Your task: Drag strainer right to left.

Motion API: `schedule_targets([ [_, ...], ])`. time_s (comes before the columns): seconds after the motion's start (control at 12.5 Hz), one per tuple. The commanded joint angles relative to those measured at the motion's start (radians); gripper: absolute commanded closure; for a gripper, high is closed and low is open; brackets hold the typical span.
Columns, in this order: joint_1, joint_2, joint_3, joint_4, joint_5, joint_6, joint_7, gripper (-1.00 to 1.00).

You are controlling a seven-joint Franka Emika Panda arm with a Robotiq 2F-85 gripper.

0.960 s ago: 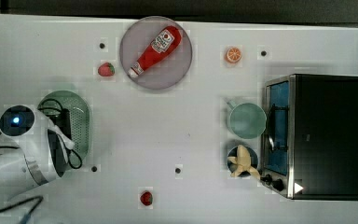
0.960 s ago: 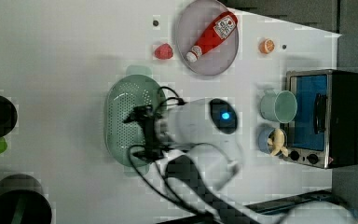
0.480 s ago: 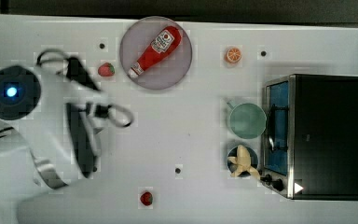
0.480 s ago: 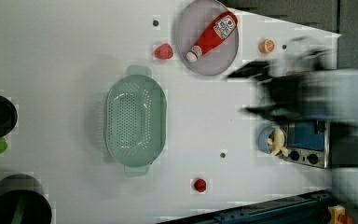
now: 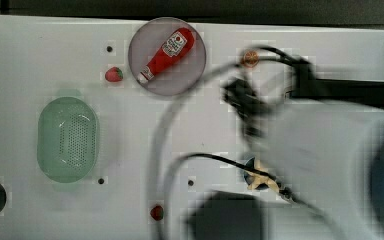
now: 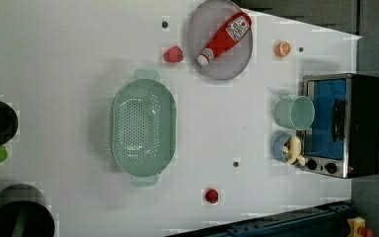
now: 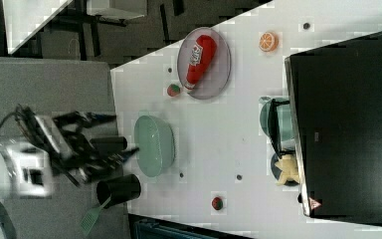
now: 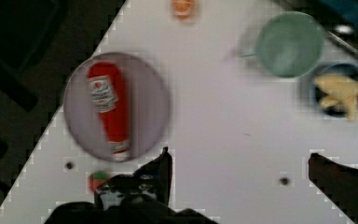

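Top view: strainer [image 5: 68, 139], pale mint green, oval, perforated bottom, empty, on the white tabletop [image 5: 45, 55] toward the top view's left; grey plate [image 5: 167, 56] bearing a red ketchup bottle [image 5: 167, 54] above and to its right; strawberry [image 5: 113, 74] just left of the plate; blurred white arm [image 5: 325, 155] over the top view's right half, well apart from the strainer. Left view: strainer [image 6: 143, 128] left of centre, long axis vertical, nothing touching it; plate [image 6: 220, 39] with bottle at the top; mint mug [image 6: 295, 112] and blue bowl [image 6: 286, 148] against the toaster oven [image 6: 343, 125] at the left view's right; orange slice [image 6: 282, 48] near the top right. Right view: gripper [image 7: 110, 135] at the right view's left, off the tabletop edge, jaws spread apart and holding nothing; strainer [image 7: 153, 145] just to its right; black cup [image 7: 119, 189] below. Wrist view: two dark fingers [image 8: 161, 170] wide apart over bare tabletop, plate [image 8: 117, 106], mug [image 8: 289, 44] beyond.
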Motion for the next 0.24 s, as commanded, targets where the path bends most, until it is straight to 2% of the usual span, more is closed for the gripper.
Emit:
schedule_targets([
  [0.08, 0.048, 0.032, 0.047, -0.053, -0.07, -0.056, -0.1, -1.0],
  [0.24, 0.048, 0.011, 0.047, -0.059, -0.144, -0.059, -0.1, -1.0],
])
